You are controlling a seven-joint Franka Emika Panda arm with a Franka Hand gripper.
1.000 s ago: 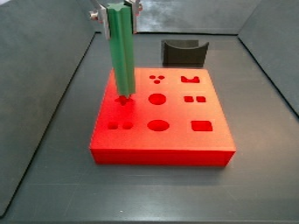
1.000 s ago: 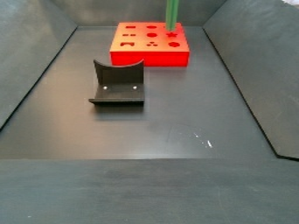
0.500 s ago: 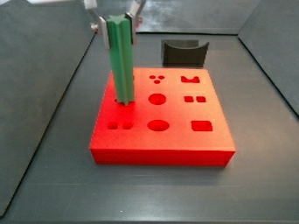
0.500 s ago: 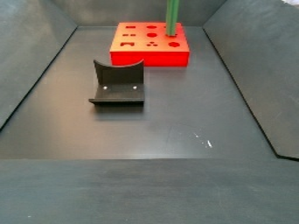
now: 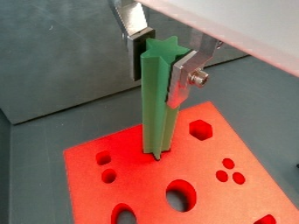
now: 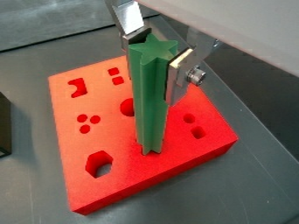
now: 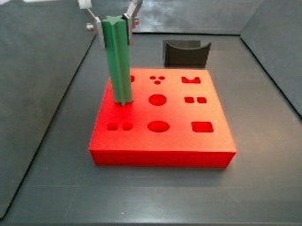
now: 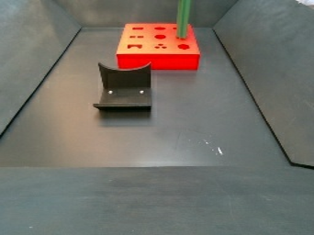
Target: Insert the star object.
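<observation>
The star object (image 7: 116, 62), a long green ridged peg, stands upright with its lower end on the top face of the red block (image 7: 177, 141), in the block's left row of holes. It shows in both wrist views (image 5: 156, 105) (image 6: 149, 96) and in the far side view (image 8: 183, 18). My gripper (image 7: 113, 16) is shut on the peg's top end, one silver finger (image 5: 181, 77) on each side; it also shows in a wrist view (image 6: 152, 57). The peg's base hides the hole under it.
The red block (image 8: 157, 57) has several other cut-out holes: round, square, hexagonal and small dots. A dark curved holder (image 7: 186, 51) stands on the floor beyond the block (image 8: 123, 87). Dark sloping walls ring the floor.
The gripper and the peg have come down a little and shifted slightly left; the peg's lower end now sits at the block's top face.
</observation>
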